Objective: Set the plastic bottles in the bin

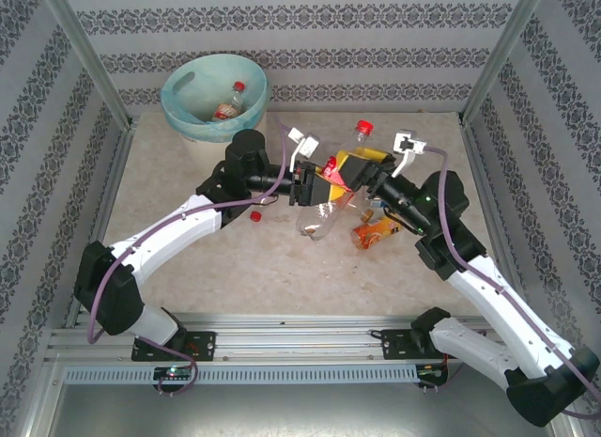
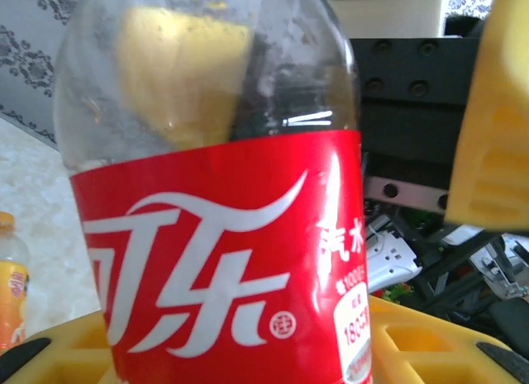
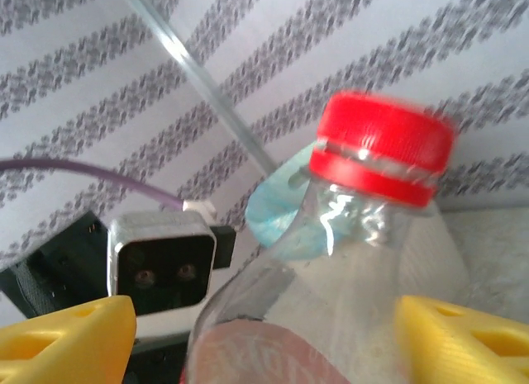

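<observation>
Coca-Cola bottle, red-capped, sits between both claws. Right claw is open around its clear upper body. Left claw straddles the red label; can't tell if it grips.

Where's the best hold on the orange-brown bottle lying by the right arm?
Probably mid-body, from straight above. The orange-brown bottle lies on its side on the table, long axis roughly left-right, so a grasp across its narrow width should seat well.

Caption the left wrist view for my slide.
Close-up: red-labelled clear bottle by the end effector's yellow fingers, orange bottle at left.
</observation>
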